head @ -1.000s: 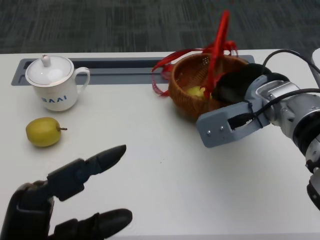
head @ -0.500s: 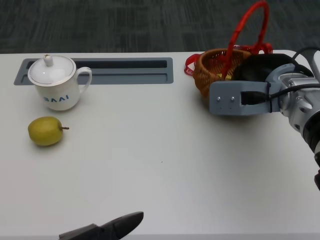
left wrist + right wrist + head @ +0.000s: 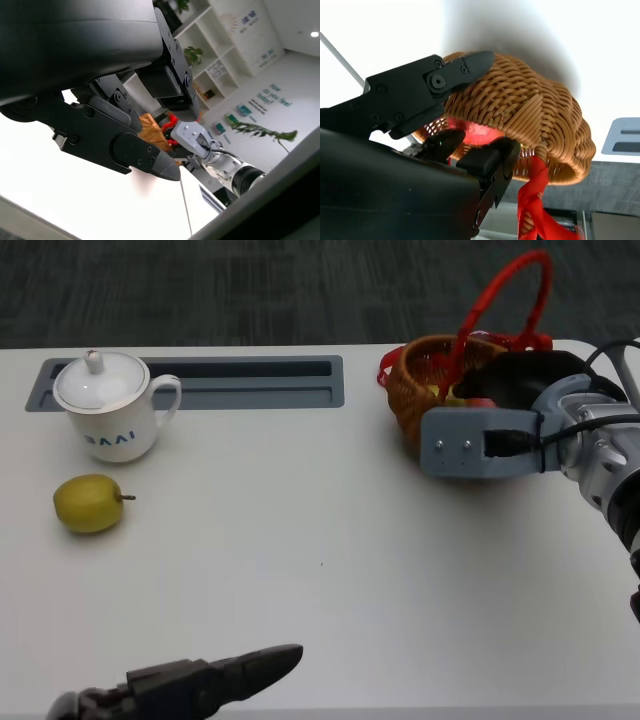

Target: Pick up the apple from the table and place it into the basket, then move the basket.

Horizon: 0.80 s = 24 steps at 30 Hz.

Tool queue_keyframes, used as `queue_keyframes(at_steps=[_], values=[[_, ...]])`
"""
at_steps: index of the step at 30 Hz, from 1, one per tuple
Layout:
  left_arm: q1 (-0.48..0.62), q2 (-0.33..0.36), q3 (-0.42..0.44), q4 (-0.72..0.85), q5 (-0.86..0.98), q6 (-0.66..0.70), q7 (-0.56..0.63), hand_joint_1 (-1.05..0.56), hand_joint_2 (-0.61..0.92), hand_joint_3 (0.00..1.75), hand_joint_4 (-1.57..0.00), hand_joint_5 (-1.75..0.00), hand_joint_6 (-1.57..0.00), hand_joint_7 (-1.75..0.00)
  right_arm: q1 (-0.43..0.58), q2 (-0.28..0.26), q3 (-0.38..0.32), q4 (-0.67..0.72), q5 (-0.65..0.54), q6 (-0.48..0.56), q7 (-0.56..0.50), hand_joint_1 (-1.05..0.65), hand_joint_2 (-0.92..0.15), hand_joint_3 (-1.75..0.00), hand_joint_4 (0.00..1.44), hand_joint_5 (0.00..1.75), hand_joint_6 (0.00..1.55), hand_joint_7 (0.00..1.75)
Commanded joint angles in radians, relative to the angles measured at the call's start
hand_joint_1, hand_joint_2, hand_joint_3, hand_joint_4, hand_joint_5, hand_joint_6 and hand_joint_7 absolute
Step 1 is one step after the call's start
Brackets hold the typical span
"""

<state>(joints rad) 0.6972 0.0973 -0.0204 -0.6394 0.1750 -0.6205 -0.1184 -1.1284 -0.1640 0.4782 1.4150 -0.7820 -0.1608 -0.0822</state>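
A woven basket [image 3: 412, 390] with a red handle [image 3: 512, 288] stands at the table's far right. My right hand [image 3: 515, 375] is opening at its rim, fingers over the edge. The right wrist view shows the basket [image 3: 535, 115] close up, with a red apple [image 3: 476, 132] inside behind my right hand [image 3: 425, 100]. A yellow-green fruit [image 3: 88, 503] lies on the table at the left. My left hand [image 3: 205, 687] is raised at the front edge, fingers stretched out and holding nothing. In the left wrist view that hand [image 3: 115, 137] is bare, with the basket [image 3: 150, 131] far beyond it.
A white lidded cup [image 3: 108, 405] stands at the back left, in front of a grey recessed tray [image 3: 250, 382]. Red ribbon [image 3: 536, 200] hangs off the basket. The right table edge runs just past the basket.
My right hand has carried the basket rightward and toward the back of the table, and is still moving. My left hand moved toward the front edge; only its fingers show now.
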Motion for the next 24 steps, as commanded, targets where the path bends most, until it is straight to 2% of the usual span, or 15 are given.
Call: queue_keyframes(at_steps=[1, 5, 8, 13, 17, 24], values=[[-0.067, 0.001, 0.029, -0.003, -0.055, 0.018, 0.021, -0.54, 0.82, 0.01, -0.95, -0.01, -0.86, -0.01, -0.011, -0.009, -0.009, -0.01, 0.011, -0.024, 0.003, -0.86, -0.81, 0.0, 0.22, 0.0, 0.29, 0.0], [-0.129, 0.019, 0.072, 0.034, -0.074, 0.018, 0.015, -0.55, 0.84, 0.01, -0.96, -0.01, -0.87, -0.01, -0.008, -0.005, -0.067, -0.015, 0.072, -0.062, 0.043, -0.88, -0.79, 0.0, 0.14, 0.0, 0.21, 0.0], [-0.177, 0.034, 0.104, 0.063, -0.086, 0.02, 0.01, -0.55, 0.84, 0.01, -0.96, -0.01, -0.87, -0.01, -0.003, -0.005, -0.112, -0.02, 0.119, -0.099, 0.066, -0.86, -0.78, 0.0, 0.14, 0.0, 0.23, 0.01], [-0.246, 0.052, 0.118, 0.107, -0.095, 0.025, 0.001, -0.54, 0.83, 0.0, -0.98, -0.02, -0.88, -0.01, 0.024, -0.016, -0.194, -0.031, 0.207, -0.198, 0.089, -0.86, -0.78, 0.0, 0.26, 0.04, 0.36, 0.04], [-0.297, 0.064, 0.123, 0.15, -0.126, 0.018, -0.005, -0.52, 0.82, 0.0, -0.98, -0.02, -0.89, -0.01, 0.04, -0.028, -0.221, -0.041, 0.24, -0.257, 0.09, -0.82, -0.77, 0.0, 0.43, 0.05, 0.48, 0.03], [-0.346, 0.078, 0.128, 0.179, -0.132, 0.022, -0.01, -0.52, 0.83, 0.0, -0.98, -0.01, -0.87, 0.0, 0.062, -0.089, -0.247, -0.052, 0.278, -0.275, 0.184, -0.77, -0.8, -0.01, 0.5, 0.02, 0.53, 0.01]])
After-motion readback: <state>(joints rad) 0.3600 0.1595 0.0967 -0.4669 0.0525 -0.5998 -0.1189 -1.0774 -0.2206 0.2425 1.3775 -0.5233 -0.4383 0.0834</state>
